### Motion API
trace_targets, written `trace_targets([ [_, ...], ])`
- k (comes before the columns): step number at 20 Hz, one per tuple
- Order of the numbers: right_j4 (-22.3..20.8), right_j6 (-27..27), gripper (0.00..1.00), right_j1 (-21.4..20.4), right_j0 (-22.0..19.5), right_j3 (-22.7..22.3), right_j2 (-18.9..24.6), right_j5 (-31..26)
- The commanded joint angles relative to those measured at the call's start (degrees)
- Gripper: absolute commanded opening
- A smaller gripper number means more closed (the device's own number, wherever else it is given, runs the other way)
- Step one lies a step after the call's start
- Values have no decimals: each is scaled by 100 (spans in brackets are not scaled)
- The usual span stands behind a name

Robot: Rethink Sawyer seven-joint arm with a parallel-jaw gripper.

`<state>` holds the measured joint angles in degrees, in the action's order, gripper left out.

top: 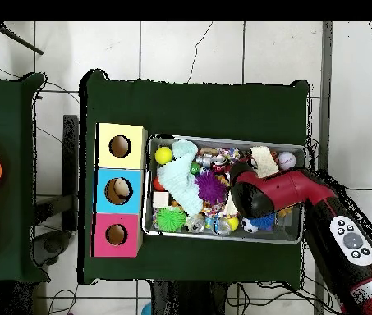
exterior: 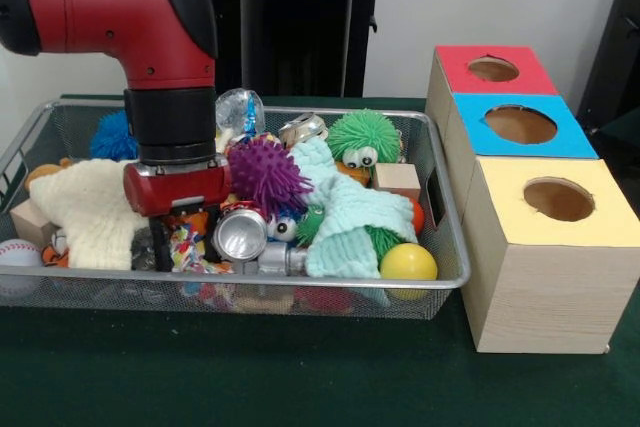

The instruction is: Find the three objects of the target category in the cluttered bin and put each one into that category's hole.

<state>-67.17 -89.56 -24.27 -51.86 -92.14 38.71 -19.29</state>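
Note:
The wire mesh bin (exterior: 300, 284) is full of clutter; it also shows in the overhead view (top: 226, 139). One wrinkly printed wrapper wad (exterior: 186, 245) lies at the front of the bin, just under my red wrist. More printed wrapper (top: 215, 156) shows along the bin's edge in the overhead view. My gripper (exterior: 163, 234) reaches down into the left-middle of the bin with its open fingers on either side of that wad, and the wrist (top: 250, 197) hides it from above. Three wooden boxes stand beside the bin, each with a hole: red (exterior: 493, 69), blue (exterior: 520, 125) and yellow (exterior: 558, 199).
A purple spiky ball (exterior: 265, 175) touches the wrist. A drink can (exterior: 240, 235), a mint cloth (exterior: 345, 217), a cream cloth (exterior: 90, 209), a green spiky ball (exterior: 364, 135), a blue spiky ball (exterior: 113, 135), a yellow ball (exterior: 408, 262) and a baseball (exterior: 18, 253) crowd the bin.

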Motion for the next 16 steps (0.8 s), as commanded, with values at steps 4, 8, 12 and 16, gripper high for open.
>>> trace_targets([
  [4, 183, 494, 0, 608, -162, -78, -201, -167],
  [8, 126, 493, 0, 344, -60, -254, -237, -146],
  [12, 668, 366, 0, -484, -30, -882, -129, -529],
  [16, 1677, 257, 0, -1635, -136, -1614, 324, -963],
])
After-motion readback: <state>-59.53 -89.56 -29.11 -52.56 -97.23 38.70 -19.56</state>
